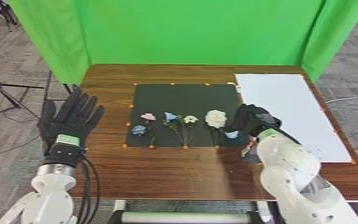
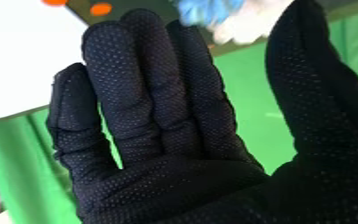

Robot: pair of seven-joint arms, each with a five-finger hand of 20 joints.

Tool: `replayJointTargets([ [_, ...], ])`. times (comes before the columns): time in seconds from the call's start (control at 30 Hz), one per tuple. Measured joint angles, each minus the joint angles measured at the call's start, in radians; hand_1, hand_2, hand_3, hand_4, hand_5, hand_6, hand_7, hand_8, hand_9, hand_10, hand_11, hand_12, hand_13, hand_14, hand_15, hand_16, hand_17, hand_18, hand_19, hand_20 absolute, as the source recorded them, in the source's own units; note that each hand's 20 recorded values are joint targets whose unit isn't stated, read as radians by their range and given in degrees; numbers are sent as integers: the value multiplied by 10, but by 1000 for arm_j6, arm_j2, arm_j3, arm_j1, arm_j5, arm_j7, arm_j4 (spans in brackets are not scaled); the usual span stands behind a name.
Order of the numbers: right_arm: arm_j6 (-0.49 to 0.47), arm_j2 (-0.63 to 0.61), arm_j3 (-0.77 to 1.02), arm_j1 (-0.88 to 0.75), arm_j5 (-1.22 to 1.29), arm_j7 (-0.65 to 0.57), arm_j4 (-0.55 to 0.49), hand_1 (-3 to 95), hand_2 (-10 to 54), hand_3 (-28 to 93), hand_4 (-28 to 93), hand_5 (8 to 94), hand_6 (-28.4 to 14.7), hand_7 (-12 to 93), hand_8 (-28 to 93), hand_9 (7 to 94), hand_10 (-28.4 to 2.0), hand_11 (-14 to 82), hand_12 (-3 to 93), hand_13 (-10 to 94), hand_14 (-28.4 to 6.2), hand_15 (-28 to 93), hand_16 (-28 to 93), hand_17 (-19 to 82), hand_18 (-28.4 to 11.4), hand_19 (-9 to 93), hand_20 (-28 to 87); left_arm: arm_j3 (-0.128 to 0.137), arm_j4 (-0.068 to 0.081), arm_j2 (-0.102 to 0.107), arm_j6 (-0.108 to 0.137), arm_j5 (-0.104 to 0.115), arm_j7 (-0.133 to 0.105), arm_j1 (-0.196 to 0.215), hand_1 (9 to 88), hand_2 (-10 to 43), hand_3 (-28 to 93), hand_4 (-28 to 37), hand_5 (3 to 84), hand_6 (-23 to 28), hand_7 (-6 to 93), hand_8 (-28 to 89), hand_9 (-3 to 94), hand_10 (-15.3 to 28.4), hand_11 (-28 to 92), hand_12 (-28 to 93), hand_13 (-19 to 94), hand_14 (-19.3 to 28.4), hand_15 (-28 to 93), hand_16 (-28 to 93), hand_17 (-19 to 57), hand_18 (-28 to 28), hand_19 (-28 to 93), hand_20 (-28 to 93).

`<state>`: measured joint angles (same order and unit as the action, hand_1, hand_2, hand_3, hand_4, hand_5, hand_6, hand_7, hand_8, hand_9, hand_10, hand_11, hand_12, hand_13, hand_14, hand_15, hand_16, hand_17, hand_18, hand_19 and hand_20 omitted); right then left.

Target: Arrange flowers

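The right hand [image 1: 249,119] is over the right edge of the dark mat [image 1: 175,97], beside the white sheet [image 1: 286,100]. In the right wrist view, the fingers of this hand [image 2: 153,115] are straight, the thumb stands well apart from them, and nothing is clamped between. The flowers are on the near half of the mat, which lies on the brown table [image 1: 158,175]. The pink flower [image 1: 149,116] is near the left edge, and one blue flower [image 1: 139,130] is below it, toward the near left corner. Around the middle there are another blue flower [image 1: 170,116] and a small white flower [image 1: 190,119], side by side, with stems toward the near edge. The large white flower [image 1: 215,119] is farther right. The last blue flower [image 1: 232,134] is near the near right corner, close to the right hand; whether they touch, I cannot tell. The left hand [image 1: 67,120] is over the table's left edge, its fingers straight and slightly apart, with nothing in it.
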<state>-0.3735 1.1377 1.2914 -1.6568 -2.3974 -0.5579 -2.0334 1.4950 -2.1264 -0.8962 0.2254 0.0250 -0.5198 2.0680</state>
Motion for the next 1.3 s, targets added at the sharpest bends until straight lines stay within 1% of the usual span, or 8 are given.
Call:
replayJointTargets([
  [0.23, 167, -5, 36, -25, 101, -8, -1, 164, 32, 717, -218, 465, -86, 122, -88, 529, -209, 149, 178, 525, -175, 494, 177, 281, -223, 719, 256, 2, 0, 3, 17, 16, 0, 0, 188, 152, 730, -283, 432, 70, 219, -108, 415, 144, 268, 143, 302, 163, 478, -58, -40, 158, 406, 137],
  [0.37, 203, -9, 54, -41, 115, 20, -1, 148, 70, 757, -255, 336, -73, 112, -90, 363, -195, 86, 144, 345, -185, 337, 125, 184, -203, 559, 175, 8, 0, 3, 15, 11, 1, 1, 189, 154, 724, -283, 432, 69, 209, -111, 418, 139, 245, 130, 310, 154, 440, -70, -38, 157, 400, 133],
  [0.5, 340, 6, 133, -86, 224, 221, 25, 144, 74, 777, -274, 294, -52, 121, -101, 309, -167, 62, 120, 266, -164, 230, 111, 143, -186, 442, 145, 19, 5, 2, 3, -29, 10, 3, 185, 156, 724, -283, 428, 65, 182, -110, 387, 132, 207, 117, 289, 141, 397, -76, -38, 157, 398, 130],
  [0.6, 402, 39, 231, -125, 449, 431, 58, 142, 79, 820, -273, 356, -40, 140, -118, 347, -158, 74, 109, 284, -152, 201, 120, 150, -179, 396, 148, 35, 8, -6, -9, -72, 33, 5, 185, 153, 728, -283, 414, 59, 164, -105, 343, 122, 181, 106, 259, 131, 356, -81, -39, 153, 391, 126],
  [0.8, 494, 58, 255, -142, 714, 596, 95, 122, 67, 833, -270, 378, -28, 136, -122, 352, -125, 62, 96, 270, -136, 133, 118, 145, -169, 331, 152, 65, 8, -20, -30, -62, 45, 29, 187, 150, 726, -283, 411, 56, 160, -100, 359, 125, 186, 107, 277, 133, 360, -72, -38, 151, 387, 124],
  [0.9, 489, 76, 277, -142, 826, 629, 95, 112, 64, 835, -265, 376, -23, 131, -118, 350, -125, 51, 95, 266, -136, 116, 129, 142, -168, 314, 159, 74, 13, -27, -49, -64, 57, 42, 187, 149, 722, -283, 411, 56, 158, -100, 361, 124, 181, 104, 277, 134, 352, -74, -38, 151, 386, 124],
  [1.1, 351, 103, 334, -142, 1173, 660, 102, 90, 51, 853, -245, 379, -24, 123, -115, 351, -125, 42, 96, 267, -135, 95, 151, 140, -168, 293, 174, 72, 25, -34, -72, -67, 65, 48, 184, 150, 715, -283, 419, 46, 152, -102, 357, 120, 169, 101, 264, 130, 334, -75, -38, 151, 379, 120],
  [1.3, 349, 109, 350, -143, 1395, 670, 103, 133, -75, 842, -249, 371, -33, 114, -107, 345, -120, 36, 108, 270, -141, 79, 186, 135, -170, 290, 190, 80, 36, -48, -85, -69, 70, 47, 193, 137, 728, -283, 404, 44, 142, -100, 295, 104, 135, 87, 238, 120, 307, -73, -37, 148, 371, 117],
])
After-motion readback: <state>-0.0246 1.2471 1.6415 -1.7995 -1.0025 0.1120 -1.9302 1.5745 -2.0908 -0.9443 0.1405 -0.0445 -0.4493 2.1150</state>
